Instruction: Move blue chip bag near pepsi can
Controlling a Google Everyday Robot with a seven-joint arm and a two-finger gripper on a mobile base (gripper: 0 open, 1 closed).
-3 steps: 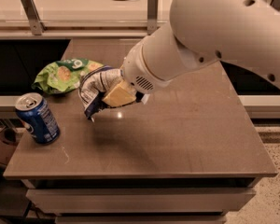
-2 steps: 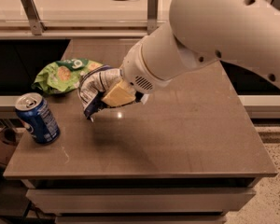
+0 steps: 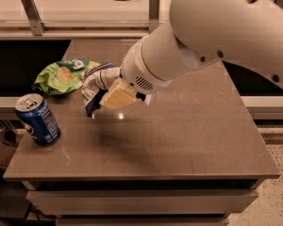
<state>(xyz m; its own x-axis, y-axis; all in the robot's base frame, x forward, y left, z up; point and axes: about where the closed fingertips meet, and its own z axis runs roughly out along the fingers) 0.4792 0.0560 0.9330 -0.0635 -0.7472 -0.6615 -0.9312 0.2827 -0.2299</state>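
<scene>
The blue chip bag (image 3: pixel 95 85), dark blue with silver-white patches, is being let go by my opening gripper (image 3: pixel 104 94) a little above the brown table (image 3: pixel 179 140), left of centre. Its shadow lies on the table below it. The gripper's yellowish finger pad (image 3: pixel 117 97) is moving away from the bag's right side; the other finger is hidden behind the bag. The pepsi can (image 3: pixel 37 119) stands upright near the table's front left corner, well apart from the bag, to its lower left.
A larger bright green chip bag (image 3: pixel 63 75) lies at the table's left edge, just behind and left of the blue bag. My big white arm (image 3: pixel 217 36) covers the back right of the table. A counter with metal posts (image 3: pixel 30 6) runs behind.
</scene>
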